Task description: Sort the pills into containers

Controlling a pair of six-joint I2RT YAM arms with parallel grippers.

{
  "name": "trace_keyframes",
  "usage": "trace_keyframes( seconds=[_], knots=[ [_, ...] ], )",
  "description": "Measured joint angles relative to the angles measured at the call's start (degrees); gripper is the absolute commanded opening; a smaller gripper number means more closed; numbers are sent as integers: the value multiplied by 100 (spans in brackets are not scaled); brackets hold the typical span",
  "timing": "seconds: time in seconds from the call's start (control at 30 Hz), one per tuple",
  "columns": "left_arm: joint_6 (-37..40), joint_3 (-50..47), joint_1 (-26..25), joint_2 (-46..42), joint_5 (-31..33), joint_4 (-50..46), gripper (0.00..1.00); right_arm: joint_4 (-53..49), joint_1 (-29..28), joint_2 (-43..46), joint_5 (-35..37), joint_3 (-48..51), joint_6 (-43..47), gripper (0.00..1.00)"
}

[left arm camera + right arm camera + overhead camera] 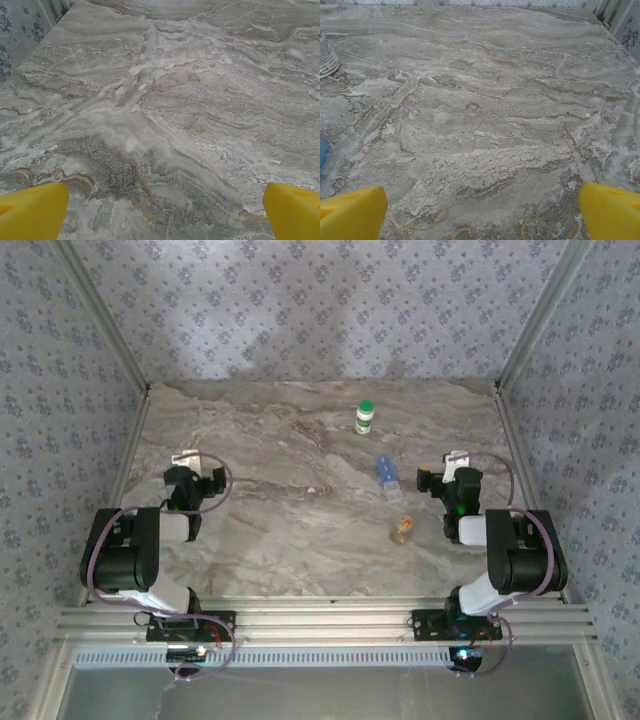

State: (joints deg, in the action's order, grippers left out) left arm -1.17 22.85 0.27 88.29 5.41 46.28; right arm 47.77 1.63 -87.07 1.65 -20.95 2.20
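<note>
Marble table (280, 530) is carrying a green-capped bottle (365, 417) at the back, the blue pill box (387, 478) is lying between it and a tiny amber vial (403, 529), and the left gripper (165, 210) and right gripper (482, 212) are both hanging wide open, gripping nothing.

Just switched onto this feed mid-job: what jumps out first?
Three small things line up right of centre on the marbled table: a white bottle with a green cap farthest back, a flat translucent blue plastic pill box nearer, and a small amber container nearest the arms. The right gripper sits just right of the pill box, the left gripper far to the left; both are open, holding nothing.
</note>
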Motion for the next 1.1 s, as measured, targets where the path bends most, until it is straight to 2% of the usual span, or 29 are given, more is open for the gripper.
trace_keyframes(
  seconds=[1.1],
  knots=[
    [2, 2, 15, 0, -162, -2, 100, 0, 50, 0, -66, 0, -22, 100]
  ],
)
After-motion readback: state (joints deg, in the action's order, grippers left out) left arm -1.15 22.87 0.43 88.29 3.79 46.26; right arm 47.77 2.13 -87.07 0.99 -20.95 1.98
